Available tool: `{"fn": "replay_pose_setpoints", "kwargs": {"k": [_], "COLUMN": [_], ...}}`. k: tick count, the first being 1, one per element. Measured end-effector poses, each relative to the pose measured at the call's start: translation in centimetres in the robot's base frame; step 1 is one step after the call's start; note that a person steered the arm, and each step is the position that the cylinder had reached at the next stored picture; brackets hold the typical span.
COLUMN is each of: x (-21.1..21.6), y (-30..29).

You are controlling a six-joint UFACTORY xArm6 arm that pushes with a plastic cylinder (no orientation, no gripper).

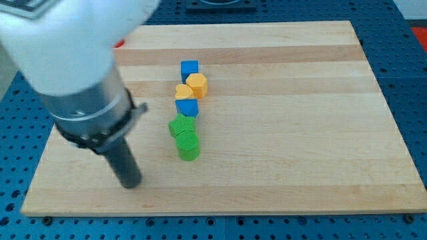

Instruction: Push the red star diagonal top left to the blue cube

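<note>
Dark rod tip on a pale wooden board beside a column of blocks

My tip (pixel 131 184) was moving, left of the green cylinder (pixel 189 146); a green star (pixel 181 125), blue block (pixel 187 107), two yellow blocks and a blue cube (pixel 190 69) rose toward the view's top.

Lab; blue perforated bench (pixel 413 60); wooden board (pixel 300 133)

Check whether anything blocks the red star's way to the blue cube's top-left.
Nothing visible does. Only a red sliver, likely the red star, shows beside the arm; the board between it and the blue cube holds no block. My tip is far below, left of the green blocks.
</note>
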State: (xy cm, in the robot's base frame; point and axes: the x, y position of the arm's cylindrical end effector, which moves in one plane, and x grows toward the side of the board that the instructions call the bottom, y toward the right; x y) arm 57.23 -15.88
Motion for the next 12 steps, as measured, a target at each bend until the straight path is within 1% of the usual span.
{"fn": "replay_pose_setpoints", "kwargs": {"k": [1, 2, 3, 4, 5, 6, 7, 8, 9, 10, 11, 12], "x": [-5.7, -13.5, -23.0, -30.5, -34.0, -33.8, -37.9, -38.1, -38.0, -35.8, -33.5, -34.8], "y": [-6.6, -11.3, -13.4, -13.5, -14.3, -14.6, -14.6, -13.6, -11.3, -6.6, -4.4, -6.0]}}
